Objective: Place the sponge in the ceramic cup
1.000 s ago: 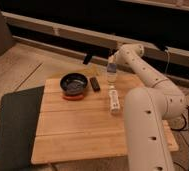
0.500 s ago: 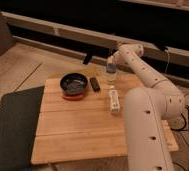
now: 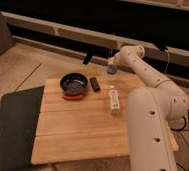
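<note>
White arm (image 3: 149, 79), jaws opening at far edge of wooden table (image 3: 78, 131), grip unclear.

My gripper (image 3: 111, 66) at the far edge of the wooden table (image 3: 78, 132), 3 obstacles near it, dark bowl (image 3: 73, 84), black block (image 3: 94, 83), white bar (image 3: 113, 100), my arm (image 3: 150, 120) walling 1 side, bare boards open nearer the camera

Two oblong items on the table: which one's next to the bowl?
The small black block, right beside the dark bowl; the white bar lies farther off. The gripper is over the table at its far edge.
</note>
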`<state>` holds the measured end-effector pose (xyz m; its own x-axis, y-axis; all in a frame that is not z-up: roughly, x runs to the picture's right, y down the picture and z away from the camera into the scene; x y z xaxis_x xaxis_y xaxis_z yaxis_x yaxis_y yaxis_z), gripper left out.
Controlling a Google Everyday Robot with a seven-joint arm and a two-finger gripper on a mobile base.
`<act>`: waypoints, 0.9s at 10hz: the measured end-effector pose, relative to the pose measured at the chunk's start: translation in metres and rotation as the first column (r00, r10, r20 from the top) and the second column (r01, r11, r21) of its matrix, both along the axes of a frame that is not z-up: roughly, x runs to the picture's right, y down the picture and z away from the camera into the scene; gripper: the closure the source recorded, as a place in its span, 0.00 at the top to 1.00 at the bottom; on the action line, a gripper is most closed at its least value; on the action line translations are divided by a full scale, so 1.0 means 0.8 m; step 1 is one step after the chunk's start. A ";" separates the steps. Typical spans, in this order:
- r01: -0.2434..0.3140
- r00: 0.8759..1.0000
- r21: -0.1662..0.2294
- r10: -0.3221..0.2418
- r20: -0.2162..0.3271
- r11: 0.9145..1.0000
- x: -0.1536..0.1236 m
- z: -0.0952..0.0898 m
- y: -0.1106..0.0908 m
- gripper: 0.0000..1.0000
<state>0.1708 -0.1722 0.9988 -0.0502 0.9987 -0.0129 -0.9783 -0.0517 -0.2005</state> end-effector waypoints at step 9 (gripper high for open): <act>-0.006 1.000 -0.012 0.006 0.000 1.000 -0.004 -0.007 0.010 0.62</act>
<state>0.1674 -0.1644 0.9936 -0.0557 0.9981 -0.0248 -0.9780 -0.0596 -0.2001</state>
